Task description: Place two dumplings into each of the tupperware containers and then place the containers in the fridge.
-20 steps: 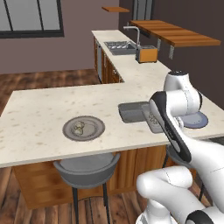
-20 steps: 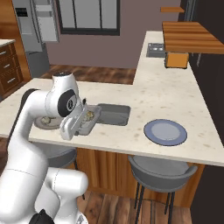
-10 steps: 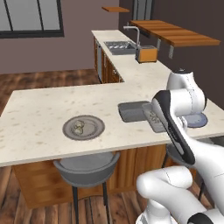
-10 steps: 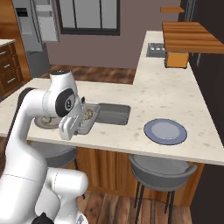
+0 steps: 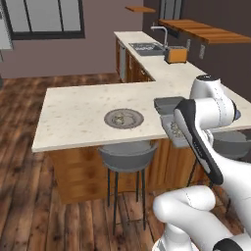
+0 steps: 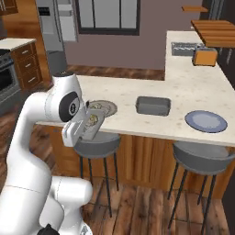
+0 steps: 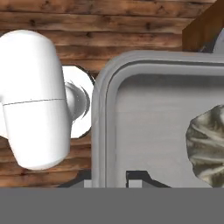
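One container (image 6: 91, 123) with dumplings (image 6: 93, 120) inside is pinched by its rim in the gripper (image 6: 77, 133), lifted off the counter's (image 6: 151, 125) near edge and held about level; the fridge (image 6: 58, 34) stands far behind-left, so the carry likely goes that way; the other container (image 6: 153, 105) sits on the counter.

No readable text, labels, brands, numbers or signs in any view; nothing legible on any surface.
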